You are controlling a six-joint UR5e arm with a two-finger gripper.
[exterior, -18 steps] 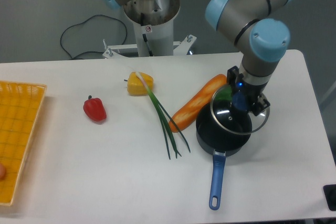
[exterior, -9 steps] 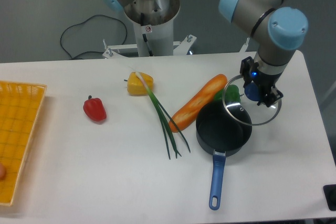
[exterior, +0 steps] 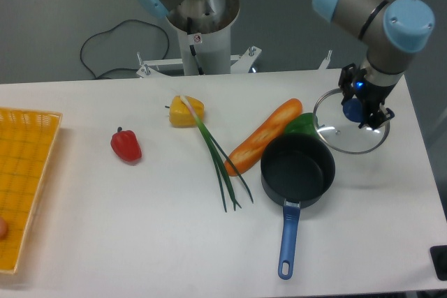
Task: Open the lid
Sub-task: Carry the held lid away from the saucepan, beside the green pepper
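Camera: gripper (exterior: 357, 108) pinching the lid (exterior: 347, 133) by its blue knob, lid up and right of the saucepan (exterior: 297, 171), clear of its rim, pan uncovered.

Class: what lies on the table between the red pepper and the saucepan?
In the camera view, the green onion and the baguette lie between the red pepper and the saucepan.

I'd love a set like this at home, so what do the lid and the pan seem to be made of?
The lid looks like clear glass with a thin metal rim: the table shows through it, and the edge glints. Its blue knob, held by the gripper, may be plastic. The saucepan looks like dark matte metal, perhaps non-stick coated; its blue handle looks like glossy plastic or painted metal.
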